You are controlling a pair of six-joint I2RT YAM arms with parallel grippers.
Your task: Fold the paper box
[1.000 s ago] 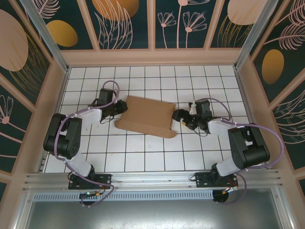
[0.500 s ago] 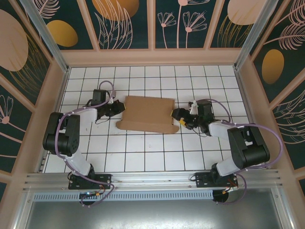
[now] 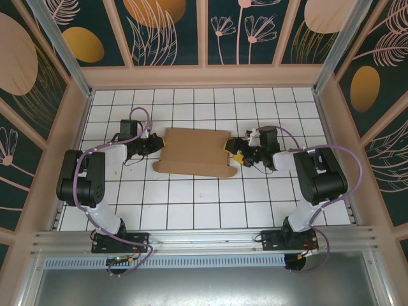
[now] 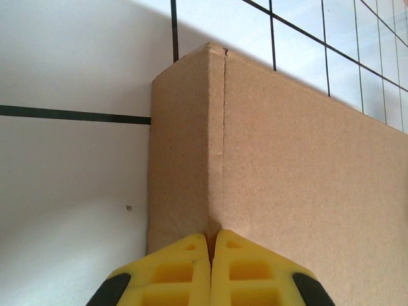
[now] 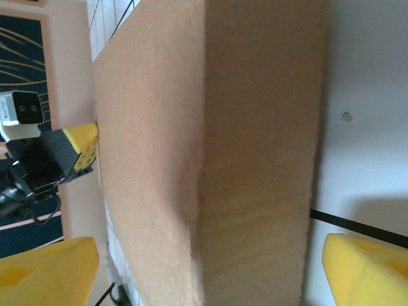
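The paper box (image 3: 194, 152), plain brown cardboard, lies flat in the middle of the white gridded table. My left gripper (image 3: 155, 144) is at its left end. In the left wrist view the yellow fingertips (image 4: 191, 245) are pressed together right at the box's (image 4: 293, 166) corner crease, pinching the folded edge. My right gripper (image 3: 234, 153) is at the box's right end, open. In the right wrist view its fingers (image 5: 366, 268) stand wide on either side of the box (image 5: 210, 127). The left gripper (image 5: 89, 146) shows beyond the far end.
The table (image 3: 191, 204) is walled by a beige frame with patterned panels (image 3: 204, 70) at the back and both sides. Metal rails (image 3: 204, 242) and both arm bases run along the near edge. Open grid lies in front of and behind the box.
The left fingers have closed on the box's left edge. The box has turned more square to the table. The right gripper has swung in around the box's right end.
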